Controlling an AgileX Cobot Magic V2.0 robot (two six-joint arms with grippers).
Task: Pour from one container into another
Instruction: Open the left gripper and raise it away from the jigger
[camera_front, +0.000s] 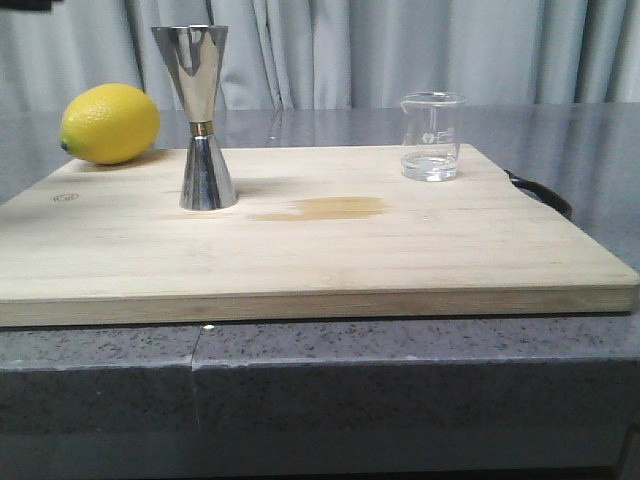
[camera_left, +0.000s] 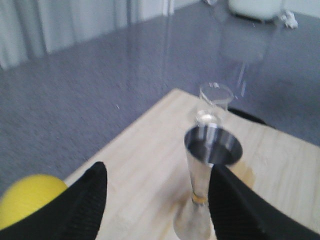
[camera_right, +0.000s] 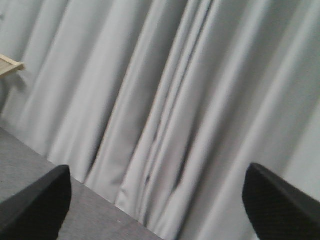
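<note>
Left gripper part open, right spread wide, both empty; the right gripper should approach the far-right beaker level, gripping mid-wall to keep the jigger clear

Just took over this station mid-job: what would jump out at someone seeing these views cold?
The tall steel jigger stands upright on the left of the wooden board, with a bright yellow lemon at the board's far left corner. The glass beaker sits at the far right with a little clear liquid, and a darker stain marks the board between them.
</note>
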